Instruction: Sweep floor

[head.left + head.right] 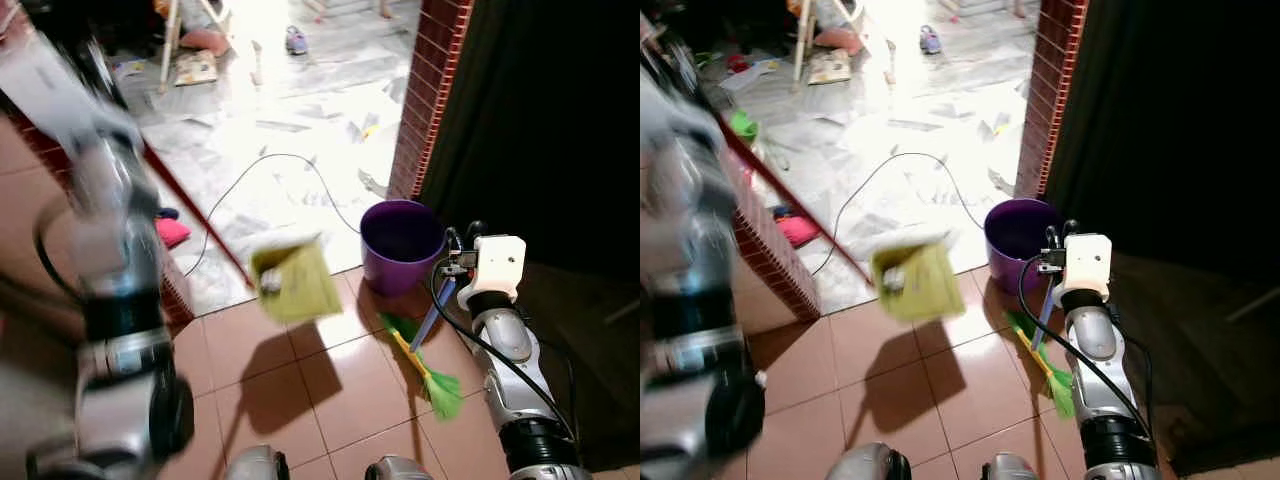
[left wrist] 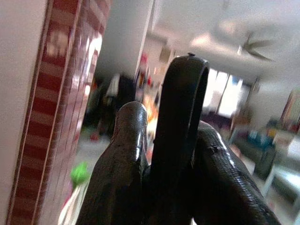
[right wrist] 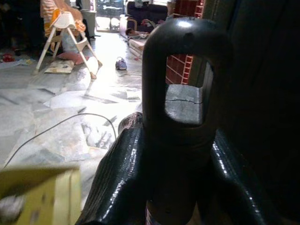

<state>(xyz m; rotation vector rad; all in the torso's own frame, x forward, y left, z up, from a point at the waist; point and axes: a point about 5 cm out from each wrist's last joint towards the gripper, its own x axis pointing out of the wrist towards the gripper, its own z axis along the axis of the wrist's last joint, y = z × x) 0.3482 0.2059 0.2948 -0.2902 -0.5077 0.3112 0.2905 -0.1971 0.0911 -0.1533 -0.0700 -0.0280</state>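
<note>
The right gripper (image 3: 173, 187) was clamped on the black looped end of a broom handle (image 3: 180, 70), its two fingers (image 3: 117, 178) pressed against either side of it. In the head views the broom (image 1: 425, 365) slanted down beside the right arm, its blue shaft leading to a yellow neck and green bristles resting on the orange floor tiles (image 1: 270, 390). The left gripper (image 2: 159, 187) was likewise closed on a black looped handle end (image 2: 180, 108), the arm raised and blurred. A yellow dustpan (image 1: 297, 281) hung above the tiles, casting a shadow. Just beyond the broom stood a purple bucket (image 1: 402, 245) beside a brick pillar (image 1: 430, 90). Farther off, a thin cable (image 1: 270, 175) curved across the marble floor (image 1: 300, 110). No writing could be read.
</note>
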